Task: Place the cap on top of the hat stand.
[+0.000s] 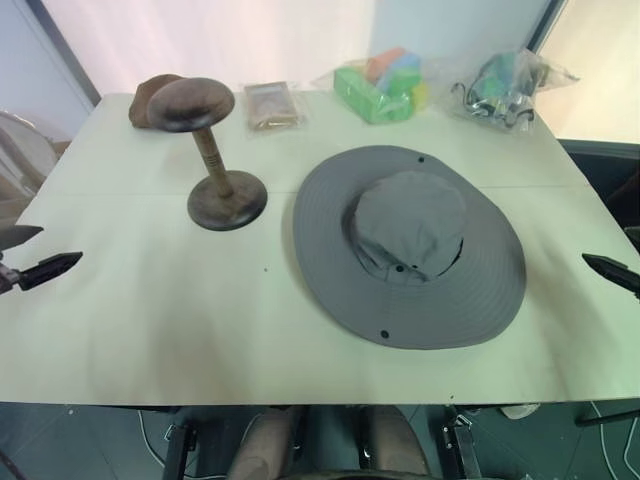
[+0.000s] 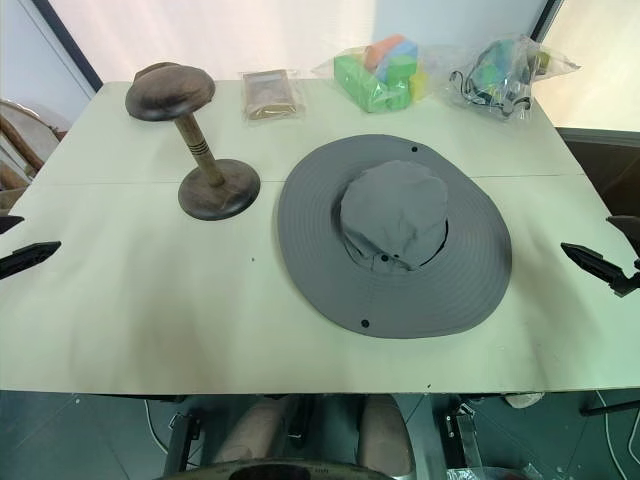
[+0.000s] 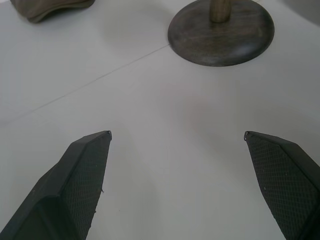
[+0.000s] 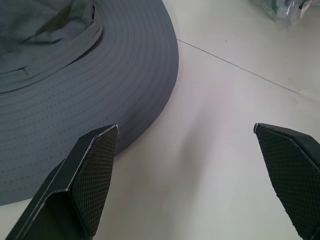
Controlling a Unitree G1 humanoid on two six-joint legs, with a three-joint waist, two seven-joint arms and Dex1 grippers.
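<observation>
Fabric this soft means we expect the cap (image 1: 408,245), lying flat just right of the hat stand (image 1: 212,150), to flop, so our wide-open, empty left gripper (image 3: 177,150) and right gripper (image 4: 186,145) should probably pinch the brim.

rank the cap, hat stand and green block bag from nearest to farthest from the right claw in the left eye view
From the right claw:
1. cap, flat on the table, just to its left.
2. green block bag, at the table's far edge.
3. hat stand, upright on the far left side.

Grey cloth cap (image 1: 410,245), dark wooden hat stand (image 1: 210,150)
</observation>
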